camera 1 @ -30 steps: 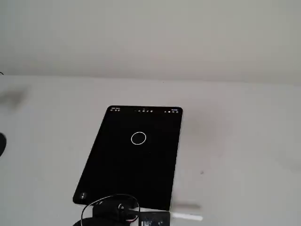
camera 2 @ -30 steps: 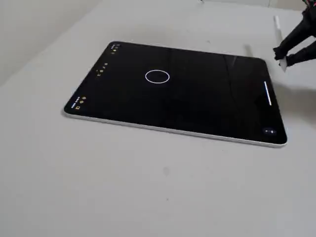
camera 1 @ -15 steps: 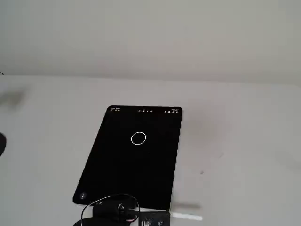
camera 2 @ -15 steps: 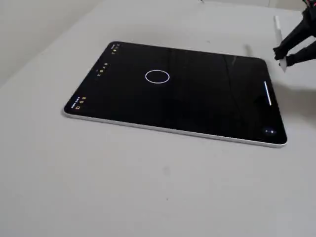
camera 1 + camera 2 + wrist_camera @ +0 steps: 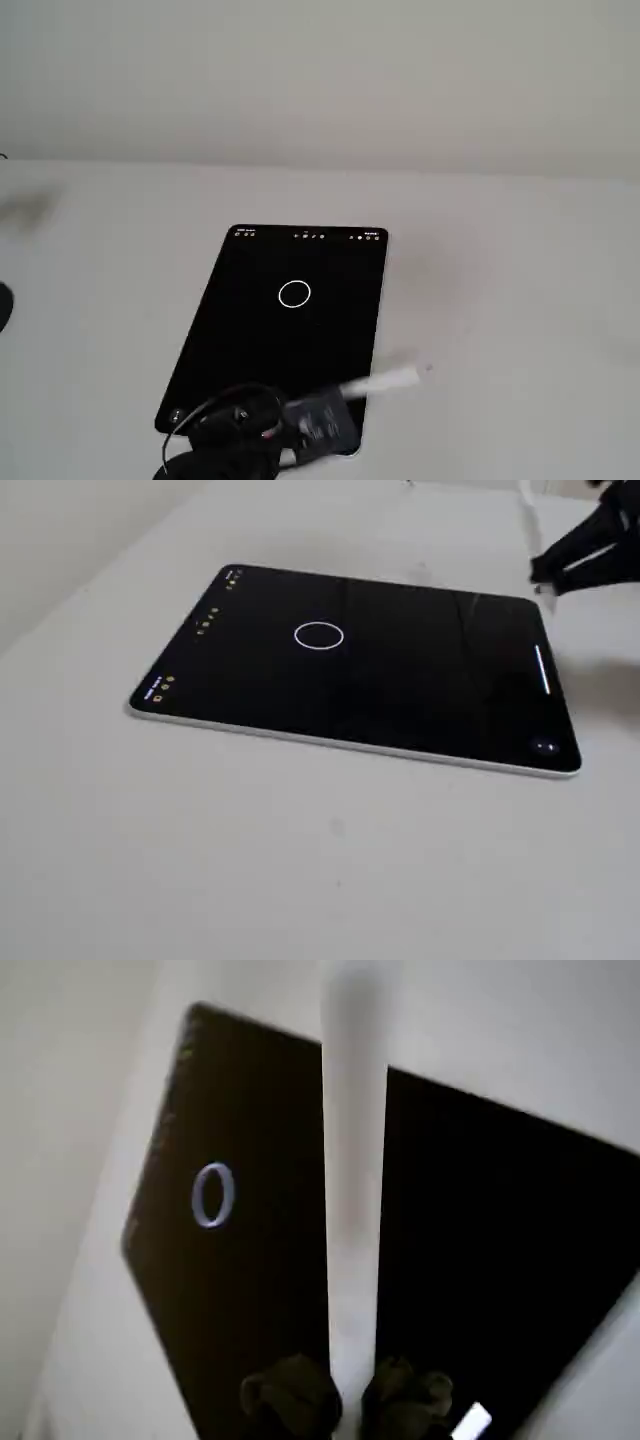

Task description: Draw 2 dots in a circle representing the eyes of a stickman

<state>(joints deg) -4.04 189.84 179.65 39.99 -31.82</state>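
A black tablet lies flat on a white table. A thin white circle shows on its screen, also in the wrist view and in a fixed view. The inside of the circle is plain black; no dots or eyes show in any view. No body lines are drawn. My gripper is shut on a white stylus over the tablet's near edge. The stylus tip points right, past the tablet's edge and well away from the circle. In the wrist view the stylus runs up between my fingers.
A row of small icons runs along the tablet's far edge. The white table surrounds the tablet, with a pale wall behind. My black arm and its cable sit at the bottom edge of a fixed view.
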